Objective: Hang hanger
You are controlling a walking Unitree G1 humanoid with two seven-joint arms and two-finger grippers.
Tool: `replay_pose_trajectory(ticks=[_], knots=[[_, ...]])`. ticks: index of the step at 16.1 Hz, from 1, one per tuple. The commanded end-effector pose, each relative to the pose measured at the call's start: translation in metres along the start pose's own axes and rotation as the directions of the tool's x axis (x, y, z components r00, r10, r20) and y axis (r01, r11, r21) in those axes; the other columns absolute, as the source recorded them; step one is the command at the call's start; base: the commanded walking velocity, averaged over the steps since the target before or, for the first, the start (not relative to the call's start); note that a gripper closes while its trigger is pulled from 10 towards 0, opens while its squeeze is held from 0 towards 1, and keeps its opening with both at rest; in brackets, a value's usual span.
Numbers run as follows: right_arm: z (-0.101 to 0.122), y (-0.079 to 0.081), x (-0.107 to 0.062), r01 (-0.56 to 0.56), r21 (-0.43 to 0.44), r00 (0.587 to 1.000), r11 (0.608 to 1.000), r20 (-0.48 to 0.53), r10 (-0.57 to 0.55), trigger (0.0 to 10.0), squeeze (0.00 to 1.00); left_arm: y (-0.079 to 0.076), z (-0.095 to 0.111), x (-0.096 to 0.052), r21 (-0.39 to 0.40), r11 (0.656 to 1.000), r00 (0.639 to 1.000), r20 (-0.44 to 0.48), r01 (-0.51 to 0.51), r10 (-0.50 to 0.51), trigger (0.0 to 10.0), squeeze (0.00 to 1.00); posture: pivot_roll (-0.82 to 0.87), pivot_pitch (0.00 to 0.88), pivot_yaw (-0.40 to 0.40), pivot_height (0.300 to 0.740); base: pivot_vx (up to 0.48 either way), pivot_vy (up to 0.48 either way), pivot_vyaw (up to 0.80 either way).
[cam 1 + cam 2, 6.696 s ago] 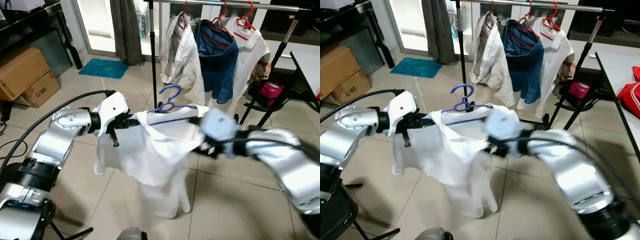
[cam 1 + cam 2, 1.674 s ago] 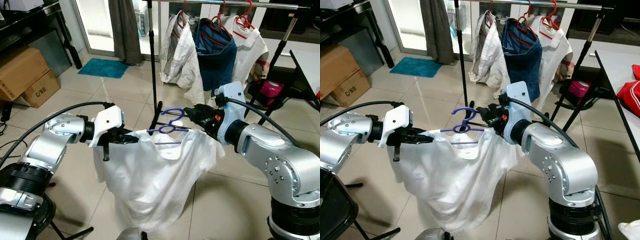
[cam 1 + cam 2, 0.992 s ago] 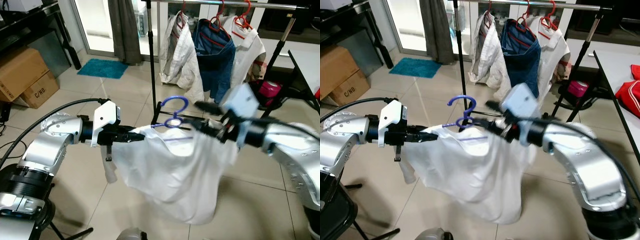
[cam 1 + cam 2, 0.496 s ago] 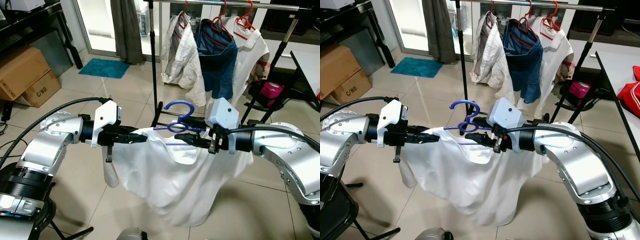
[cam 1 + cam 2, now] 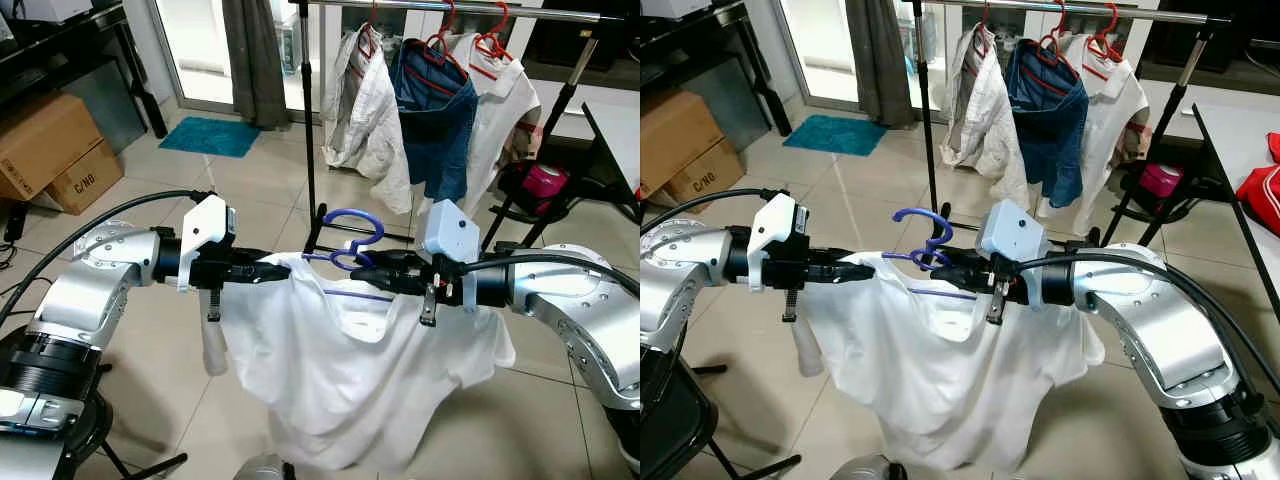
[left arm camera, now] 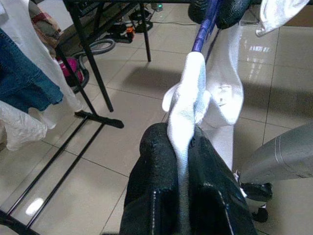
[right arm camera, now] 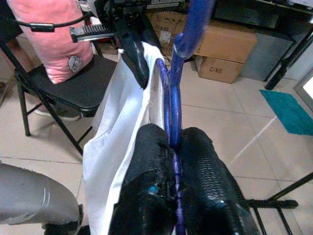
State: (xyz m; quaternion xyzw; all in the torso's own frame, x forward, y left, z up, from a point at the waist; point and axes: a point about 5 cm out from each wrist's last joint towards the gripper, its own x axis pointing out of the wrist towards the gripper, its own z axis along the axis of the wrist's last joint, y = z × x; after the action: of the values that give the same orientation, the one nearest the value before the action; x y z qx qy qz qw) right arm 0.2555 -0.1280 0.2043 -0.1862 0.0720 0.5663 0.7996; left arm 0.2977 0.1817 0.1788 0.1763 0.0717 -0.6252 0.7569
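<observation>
A white T-shirt [image 5: 360, 380] hangs on a blue hanger [image 5: 350, 225] held between my two arms, in front of the clothes rail [image 5: 450, 8]. My left gripper [image 5: 275, 270] is shut on the shirt's shoulder; in the left wrist view the white cloth [image 6: 188, 93] is pinched in the left gripper [image 6: 178, 142]. My right gripper [image 5: 368, 275] is shut on the hanger just below its hook, which points upward. In the right wrist view the blue hanger [image 7: 188, 29] runs up out of the shut right gripper [image 7: 173, 142].
Three garments on red hangers hang from the rail: a white shirt [image 5: 365, 110], a denim piece [image 5: 435, 110], another white shirt [image 5: 505, 100]. The rail's black stand [image 5: 305, 110] is just behind the hanger. Cardboard boxes [image 5: 50, 145] are at left, a table edge [image 5: 615, 130] at right.
The right gripper has settled on the hanger under its hook. The shirt has swung and now hangs lower and more spread out. The left gripper keeps its hold on the shoulder.
</observation>
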Motion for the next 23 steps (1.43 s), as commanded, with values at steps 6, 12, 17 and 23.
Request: replay_pose_trajectory(ticks=[6,12,17,23], knots=[[0.001,0.003,-0.003,-0.044,0.031,0.999,0.999,0.007,0.044,0.0,0.0,0.015,0.018,-0.012,0.004,0.995,0.992,0.08,-0.098,0.098,10.0,0.0,0.05,0.0,0.055,0.74,0.0,0.0,0.0],[-0.002,0.003,-0.006,-0.036,0.075,0.999,0.997,0.006,0.036,0.0,0.0,0.013,0.026,-0.024,-0.026,0.999,0.993,0.108,-0.035,0.038,10.0,1.0,0.06,0.0,0.051,0.74,0.0,0.0,0.0],[-0.006,0.004,-0.01,-0.036,0.076,0.999,0.996,-0.01,0.037,0.0,0.0,0.013,0.025,-0.032,-0.04,0.999,0.996,0.085,-0.027,0.03,10.0,0.91,0.06,0.0,0.047,0.74,0.0,0.0,0.0],[-0.019,0.006,-0.012,0.07,0.125,0.998,0.99,-0.011,-0.069,0.0,0.0,0.036,0.037,-0.031,-0.172,0.951,0.922,0.254,-0.255,0.293,10.0,0.0,0.05,0.0,0.049,0.74,0.0,0.0,0.0]])
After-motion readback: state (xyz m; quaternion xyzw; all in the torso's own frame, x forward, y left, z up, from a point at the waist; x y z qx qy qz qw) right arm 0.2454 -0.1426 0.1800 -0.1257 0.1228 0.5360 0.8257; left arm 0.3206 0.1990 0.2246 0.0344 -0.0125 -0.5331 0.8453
